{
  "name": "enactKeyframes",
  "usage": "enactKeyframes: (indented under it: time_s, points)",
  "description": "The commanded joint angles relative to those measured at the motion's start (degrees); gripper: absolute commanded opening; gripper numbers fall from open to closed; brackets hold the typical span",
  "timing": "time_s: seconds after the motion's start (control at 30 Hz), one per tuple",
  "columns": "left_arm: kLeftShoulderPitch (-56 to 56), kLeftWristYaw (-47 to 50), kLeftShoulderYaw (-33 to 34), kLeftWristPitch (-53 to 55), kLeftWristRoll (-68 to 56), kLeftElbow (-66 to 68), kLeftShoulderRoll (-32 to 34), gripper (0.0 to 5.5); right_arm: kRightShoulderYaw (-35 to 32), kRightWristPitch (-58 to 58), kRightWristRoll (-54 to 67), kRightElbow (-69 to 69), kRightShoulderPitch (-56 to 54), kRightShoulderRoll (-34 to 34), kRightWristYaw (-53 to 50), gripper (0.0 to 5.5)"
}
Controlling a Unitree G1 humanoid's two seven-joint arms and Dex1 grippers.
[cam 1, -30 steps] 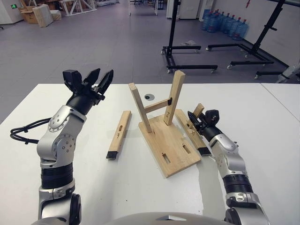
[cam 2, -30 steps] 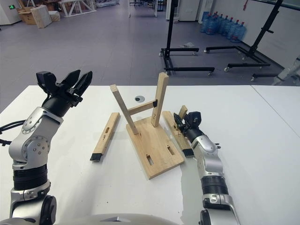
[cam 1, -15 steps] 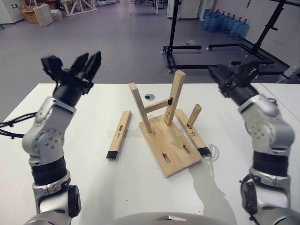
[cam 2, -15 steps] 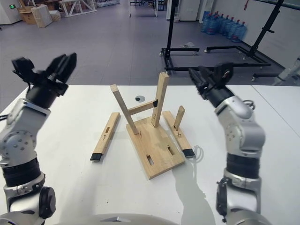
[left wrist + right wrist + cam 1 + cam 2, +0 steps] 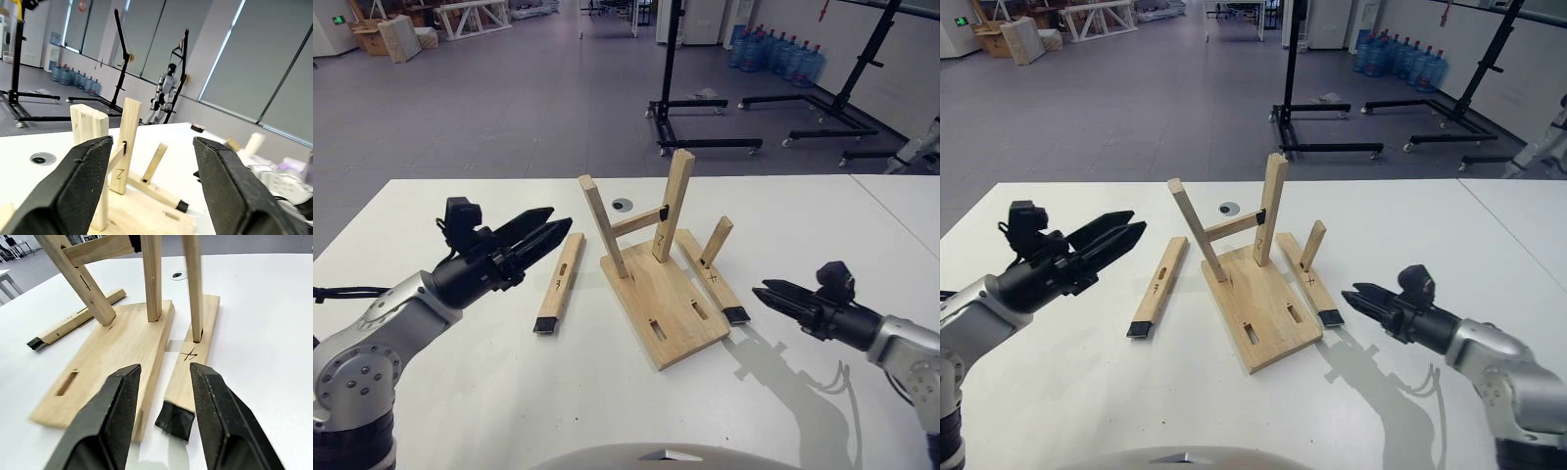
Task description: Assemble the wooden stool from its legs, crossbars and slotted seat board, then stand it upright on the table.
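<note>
- Left eye view: the left gripper (image 5: 562, 216) hovers over the white table (image 5: 509, 392), jaws spread and empty, beside a loose wooden leg with a black foot cap (image 5: 561, 279).
- The right gripper (image 5: 759, 288), jaws also spread and empty, points at a second black-capped wooden leg (image 5: 717, 286), which lies flat just beside the board with a short wooden crossbar (image 5: 716, 242) rising from it.
- Between them the pale wooden slotted seat board (image 5: 671, 308) lies flat, carrying two upright wooden legs (image 5: 675, 204) joined by a slim crossbar (image 5: 636, 222).
- The likely next move is lifting the right-hand leg: grip mid-length, clear of its crossbar, keep it square to a free slot (image 5: 699, 310), and steady the board.
- How deep the standing legs sit cannot be told.
- Wrist views lose much of the board behind the dark fingers (image 5: 112, 426).
</note>
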Motion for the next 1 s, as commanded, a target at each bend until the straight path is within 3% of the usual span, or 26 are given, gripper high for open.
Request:
enactKeyframes:
  time_s: [0.03, 0.17, 0.27, 0.53, 0.83, 1.0]
  points:
    - [-0.8, -0.9, -2.3, -1.3, 3.9, -0.1, 0.5, 3.01, 2.4, -0.1, -2.2, -1.0, -4.3, 3.6, -7.1, 2.03]
    - [-1.1, -1.3, -3.3, -1.4, 4.9, -0.2, 0.6, 3.01, 6.3, 0.0, -4.9, -0.7, -4.0, 4.5, -10.0, 2.85]
    - [-1.5, 0.5, -3.4, -1.6, 6.3, 0.1, -0.3, 3.44, 9.3, -0.5, -8.2, 0.9, -3.0, 2.9, -10.3, 2.88]
    - [-3.6, 1.2, -5.3, -2.0, 8.5, 0.9, -1.2, 3.44, 10.3, -1.4, -14.4, 11.6, -6.6, 5.3, -15.8, 2.88]
    - [-3.3, 0.6, -6.2, -3.0, 10.3, 0.9, -2.4, 3.44, 3.4, 2.8, -6.2, 9.8, -10.4, 6.8, -14.9, 2.88]
    - [-3.1, 0.1, -6.4, -3.4, 11.0, 1.1, -2.8, 3.44, 4.8, 4.0, -6.0, 7.4, -9.1, 5.3, -12.5, 2.88]
